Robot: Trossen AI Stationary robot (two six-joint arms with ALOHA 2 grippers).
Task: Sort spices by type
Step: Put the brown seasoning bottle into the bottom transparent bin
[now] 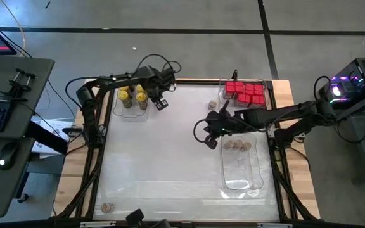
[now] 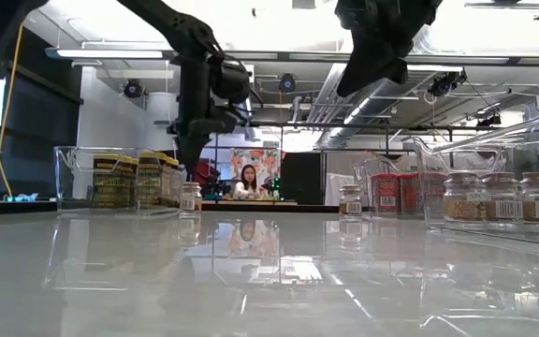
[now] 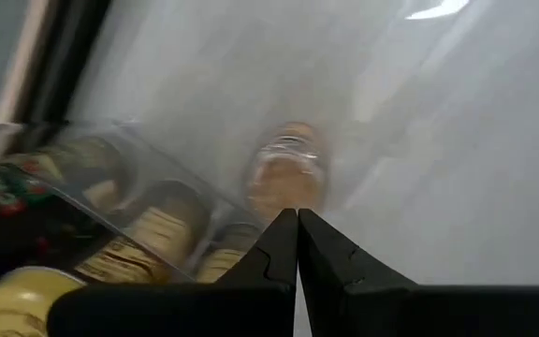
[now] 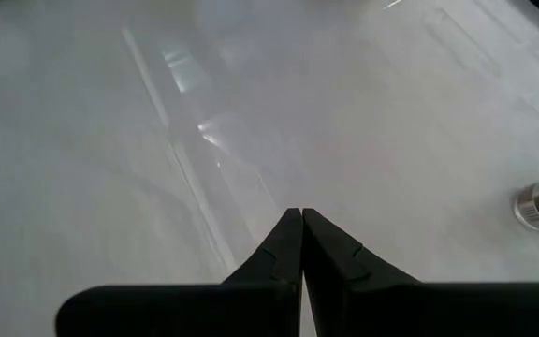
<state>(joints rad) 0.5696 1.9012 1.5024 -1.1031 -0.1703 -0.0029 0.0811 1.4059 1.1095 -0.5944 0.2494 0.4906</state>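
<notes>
Left gripper (image 3: 297, 234) shut, above brown-lidded jar (image 3: 286, 173)

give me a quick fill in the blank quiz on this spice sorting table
1. The red boxes sit in a clear tray at the table's far ____ corner.
2. The left gripper is ____, holding nothing.
3. The tray by the left gripper holds ____-lidded jars.
4. The right gripper hovers beside the tray holding ____-lidded jars.

Missing words: right; shut; yellow; brown
</notes>
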